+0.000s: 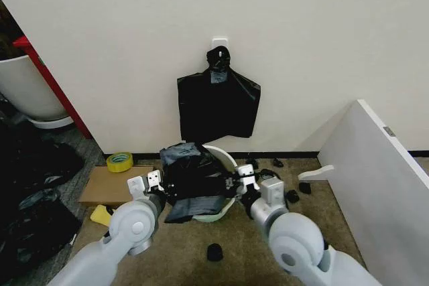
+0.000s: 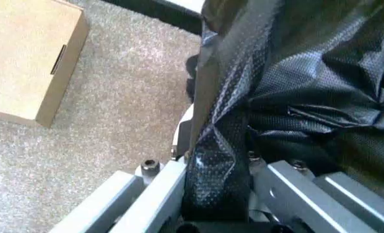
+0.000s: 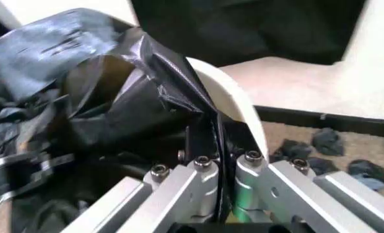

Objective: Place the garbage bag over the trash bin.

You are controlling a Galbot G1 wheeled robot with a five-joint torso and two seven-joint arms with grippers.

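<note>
Crinkled glossy black plastic garbage bag (image 1: 191, 177) draped over tilted round cream-white plastic trash bin (image 1: 224, 159), rim partly exposed.

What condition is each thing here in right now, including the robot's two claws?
garbage bag: crumpled, draped over the bin, held at both sides.
trash bin: tilted, rim partly bare on the right.
left gripper: shut on the bag's edge.
right gripper: shut on the bag's edge at the rim.
hanging bag bundle: knotted, hung on the wall.
cardboard box: closed, on the carpet.
</note>
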